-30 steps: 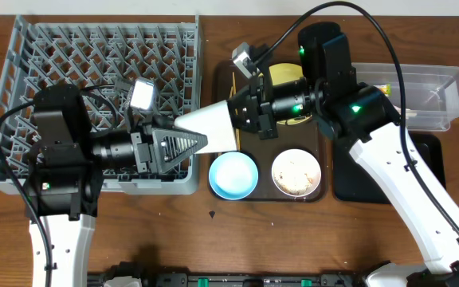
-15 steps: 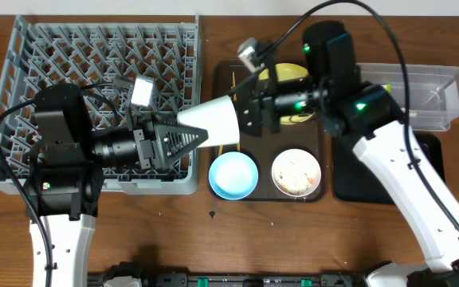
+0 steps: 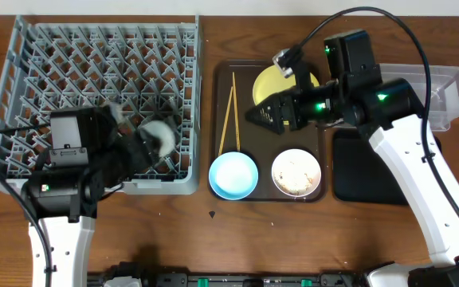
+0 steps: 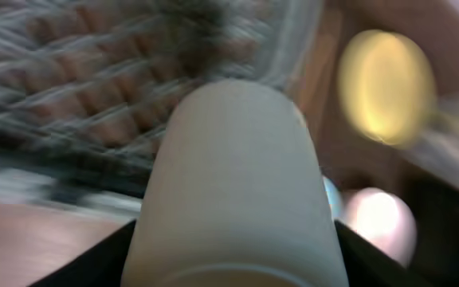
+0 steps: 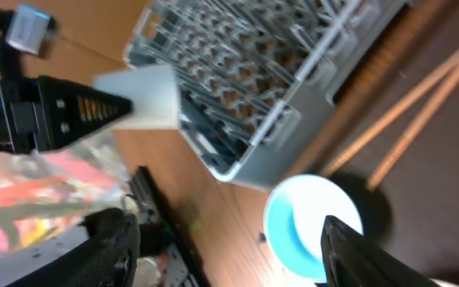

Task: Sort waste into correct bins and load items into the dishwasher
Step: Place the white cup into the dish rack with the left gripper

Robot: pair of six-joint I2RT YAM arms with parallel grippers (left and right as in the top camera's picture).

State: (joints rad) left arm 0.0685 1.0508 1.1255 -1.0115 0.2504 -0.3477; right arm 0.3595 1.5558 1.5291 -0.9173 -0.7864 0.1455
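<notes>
I'm seeing my left gripper clamping the white cup over the front-right corner of the dish rack (overhead's blurry there). The right gripper is hovering, jaws apart, over the brown tray by the yellow plate.

Sharpness: the whole view is smeared and soft.
White cup: a plain cylinder filling the middle.
Left fingers: dark, one at each lower side of the cup, pressed against it.
Dish rack: grey pegs, upper left, behind the cup.
Yellow plate: upper right.
Light blue bowl: a sliver at the cup's right edge.
White bowl: just beside it; contents unreadable.
Tabletop: brown, lower left.
</notes>
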